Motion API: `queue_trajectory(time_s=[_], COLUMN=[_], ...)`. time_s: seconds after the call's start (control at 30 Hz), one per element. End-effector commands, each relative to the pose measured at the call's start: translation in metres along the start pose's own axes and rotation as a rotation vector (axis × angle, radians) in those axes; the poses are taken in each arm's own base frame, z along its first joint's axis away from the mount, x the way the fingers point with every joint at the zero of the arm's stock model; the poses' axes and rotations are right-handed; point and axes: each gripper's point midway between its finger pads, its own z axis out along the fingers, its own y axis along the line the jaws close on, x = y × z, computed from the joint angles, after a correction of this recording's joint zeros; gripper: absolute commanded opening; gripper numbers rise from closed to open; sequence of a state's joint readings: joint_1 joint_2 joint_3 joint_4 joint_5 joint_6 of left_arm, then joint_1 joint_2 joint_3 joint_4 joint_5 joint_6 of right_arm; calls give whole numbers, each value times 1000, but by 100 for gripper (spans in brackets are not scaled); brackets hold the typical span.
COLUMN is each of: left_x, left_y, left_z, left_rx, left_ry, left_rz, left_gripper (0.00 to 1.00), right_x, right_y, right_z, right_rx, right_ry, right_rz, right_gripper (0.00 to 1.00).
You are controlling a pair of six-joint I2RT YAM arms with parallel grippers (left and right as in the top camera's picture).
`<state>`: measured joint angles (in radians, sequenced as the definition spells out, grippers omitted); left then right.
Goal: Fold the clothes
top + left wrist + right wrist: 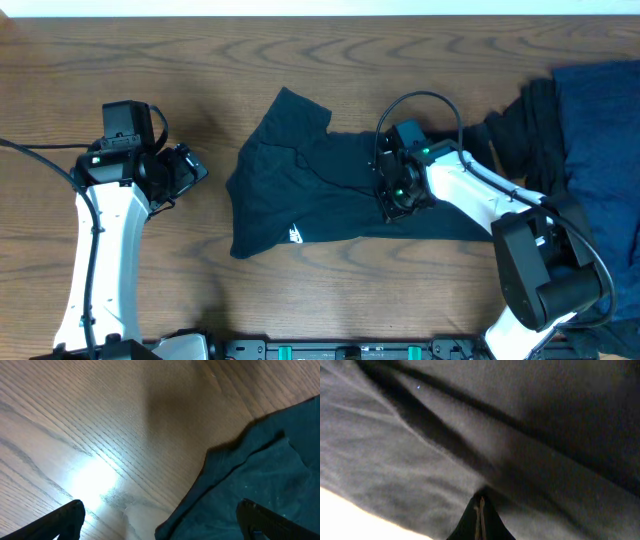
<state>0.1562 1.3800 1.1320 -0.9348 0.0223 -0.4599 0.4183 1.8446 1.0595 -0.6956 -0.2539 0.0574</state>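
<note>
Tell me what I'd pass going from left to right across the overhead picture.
Left claw → white logo on the black T-shirt → right claw → black garment → navy blue garment.

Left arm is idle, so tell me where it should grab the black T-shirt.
Probably pinch the black T-shirt at its left edge, coming across the table from that side: that edge lies flat, exposed and nearest the open left gripper.

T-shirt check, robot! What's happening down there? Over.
Left gripper open, above table left of T-shirt. Right gripper shut on T-shirt, mid-body. T-shirt wrinkled, not yet folded. Other clothes heaped far right, nothing in the way.
</note>
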Motion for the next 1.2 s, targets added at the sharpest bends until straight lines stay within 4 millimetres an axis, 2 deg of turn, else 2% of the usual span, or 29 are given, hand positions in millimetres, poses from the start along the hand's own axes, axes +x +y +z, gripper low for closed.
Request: queue_trajectory(time_s=[0.0,0.17,0.57,0.87,1.0,1.17], left_x=[-2,-2,-2,-2,-2,-2], left_y=[2,2,2,2,2,2], left_z=[-1,-1,-1,-1,-1,-1], left_rx=[-7,-7,-7,-7,-7,-7], left_ry=[-7,-7,-7,-7,-7,-7], left_rz=[-4,-4,-4,-4,-4,-4], left_gripper=[98,98,98,98,98,98], right_x=[2,-4,-18,-31,-36,-25], right_y=[1,-11,-18,-45,-40,-28], right_z=[8,8,6,-1,0,4], right_rx=[10,78,101,257,225,151], right_ry=[-5,-35,-93,-151,-168,-120], right_rz=[-7,15,20,23,19,21], right_gripper=[1,1,3,9,11,12])
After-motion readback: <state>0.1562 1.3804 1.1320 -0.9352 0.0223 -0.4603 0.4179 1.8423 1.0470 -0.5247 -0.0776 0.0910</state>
